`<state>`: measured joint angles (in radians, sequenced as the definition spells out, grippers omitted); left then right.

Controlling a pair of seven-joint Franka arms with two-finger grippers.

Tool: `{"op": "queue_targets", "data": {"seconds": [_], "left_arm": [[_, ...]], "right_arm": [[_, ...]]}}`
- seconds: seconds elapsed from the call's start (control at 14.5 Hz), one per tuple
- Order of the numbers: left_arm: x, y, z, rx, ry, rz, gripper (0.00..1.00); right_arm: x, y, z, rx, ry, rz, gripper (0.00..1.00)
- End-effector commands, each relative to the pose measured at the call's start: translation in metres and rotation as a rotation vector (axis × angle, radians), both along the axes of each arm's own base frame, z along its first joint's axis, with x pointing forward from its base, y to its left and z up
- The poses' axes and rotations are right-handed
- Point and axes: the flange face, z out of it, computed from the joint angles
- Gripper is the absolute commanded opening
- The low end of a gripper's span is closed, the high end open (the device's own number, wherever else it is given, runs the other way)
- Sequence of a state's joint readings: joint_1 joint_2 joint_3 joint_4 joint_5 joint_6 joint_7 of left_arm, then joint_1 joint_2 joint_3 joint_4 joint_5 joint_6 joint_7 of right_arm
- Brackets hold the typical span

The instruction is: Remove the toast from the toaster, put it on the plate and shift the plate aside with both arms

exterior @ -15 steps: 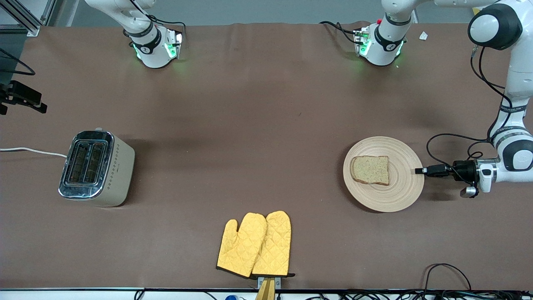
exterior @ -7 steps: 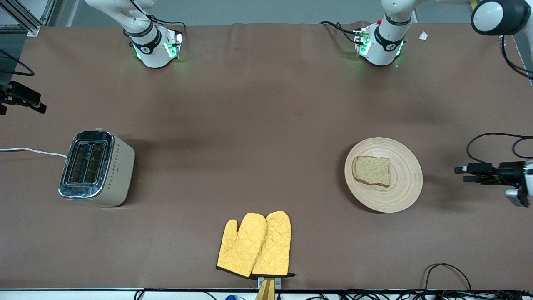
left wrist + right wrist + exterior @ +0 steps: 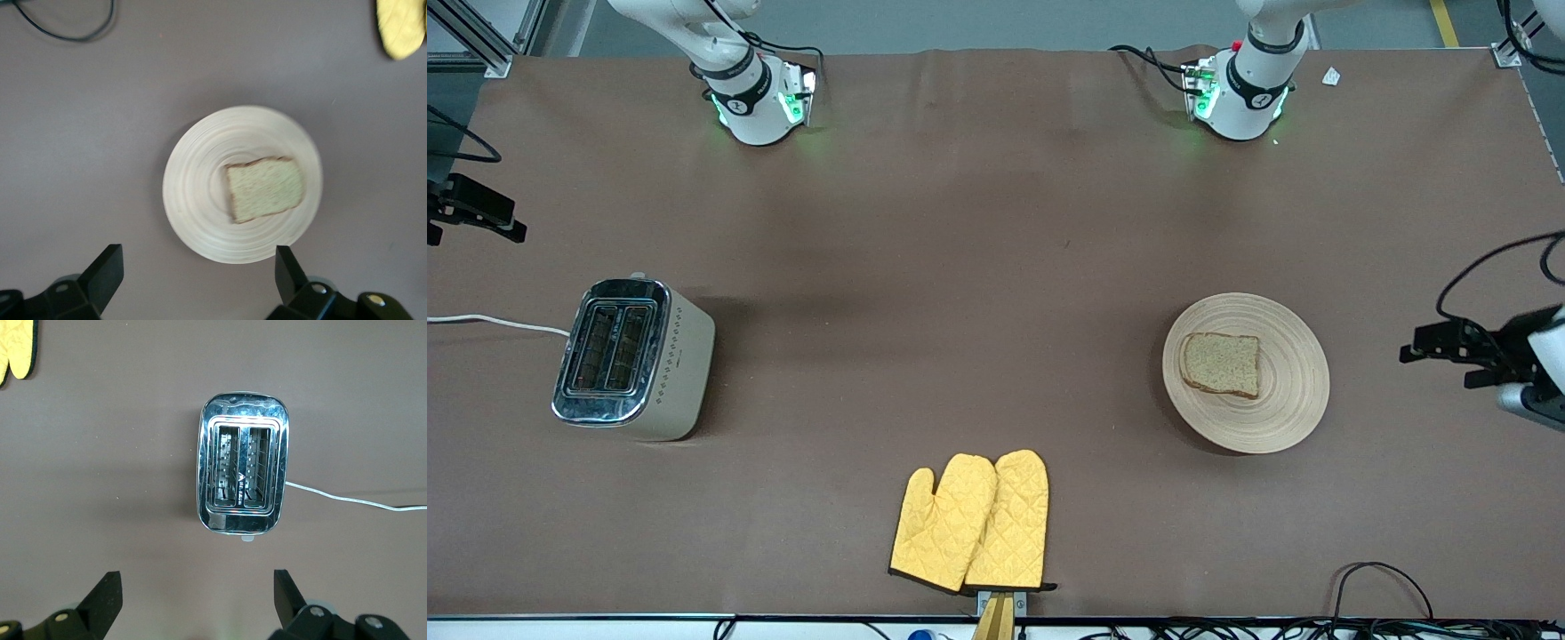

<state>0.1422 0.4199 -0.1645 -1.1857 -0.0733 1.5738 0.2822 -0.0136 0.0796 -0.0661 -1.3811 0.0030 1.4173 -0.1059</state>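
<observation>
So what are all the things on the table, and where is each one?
toast: one, light brown, lying on the plate
plate: one, pale wood, toward the left arm's end of the table
toaster: one, silver and cream, slots empty, toward the right arm's end
oven mitts: two, yellow, side by side, nearest the front camera
left gripper: one, black, open, off the plate, toward the table's end
right gripper: one, black, open, above the toaster
</observation>
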Motion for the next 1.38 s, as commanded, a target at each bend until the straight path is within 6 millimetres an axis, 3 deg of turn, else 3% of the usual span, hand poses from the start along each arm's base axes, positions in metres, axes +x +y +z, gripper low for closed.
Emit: {"op": "queue_targets", "data": {"seconds": [0.0, 0.14, 0.28, 0.55, 0.76, 1.1, 1.31], "left_arm": [[-0.028, -0.037, 0.034, 0.056, 0.017, 0.102, 1.0], [-0.049, -0.063, 0.063, 0.068, 0.011, 0.164, 1.0], [-0.067, -0.072, 0.085, 0.071, -0.017, 0.158, 1.0], [-0.102, -0.057, 0.099, 0.091, -0.018, 0.176, 1.0], [-0.101, -0.047, 0.098, 0.088, -0.022, 0.138, 1.0], [-0.105, -0.062, 0.106, 0.091, -0.038, 0.125, 1.0], [-0.105, -0.055, 0.107, 0.107, -0.043, 0.134, 1.0]], "right_arm": [[-0.004, -0.001, 0.002, 0.003, -0.008, 0.008, 1.0], [-0.005, -0.002, 0.002, 0.004, -0.008, 0.006, 1.0], [-0.005, -0.002, 0.002, 0.004, -0.008, 0.006, 1.0], [-0.004, -0.001, 0.002, 0.006, -0.009, 0.008, 1.0], [-0.005, -0.001, 0.002, 0.006, -0.009, 0.006, 1.0], [-0.004, -0.001, 0.002, 0.007, -0.009, 0.006, 1.0], [-0.005, -0.004, 0.002, 0.013, -0.009, 0.001, 1.0]]}}
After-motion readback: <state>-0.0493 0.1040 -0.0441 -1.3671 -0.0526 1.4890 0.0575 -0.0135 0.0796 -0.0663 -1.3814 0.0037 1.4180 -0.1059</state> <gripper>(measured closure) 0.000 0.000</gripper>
